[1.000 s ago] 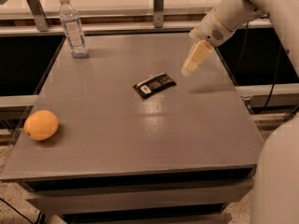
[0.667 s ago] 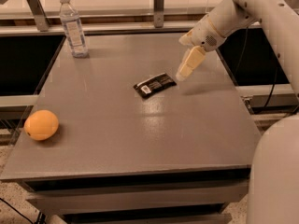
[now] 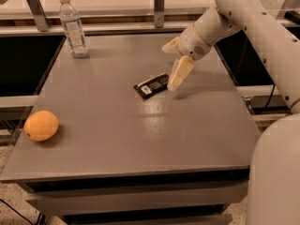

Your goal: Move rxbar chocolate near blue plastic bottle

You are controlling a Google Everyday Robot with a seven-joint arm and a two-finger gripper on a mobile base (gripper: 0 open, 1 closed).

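place: robot test lab | signs: plain grey table (image 3: 140, 144), metal rails (image 3: 131, 28) behind, white robot arm (image 3: 255, 25) | claw (image 3: 175, 78): low over table centre

Single elevated view, looking down and forward over table (image 3: 140, 144) from near edge, mid-range, taking in whole tabletop. Shows gripper (image 3: 176, 78) just off centre toward 1 o'clock, arm (image 3: 243, 18) entering from 2 o'clock.
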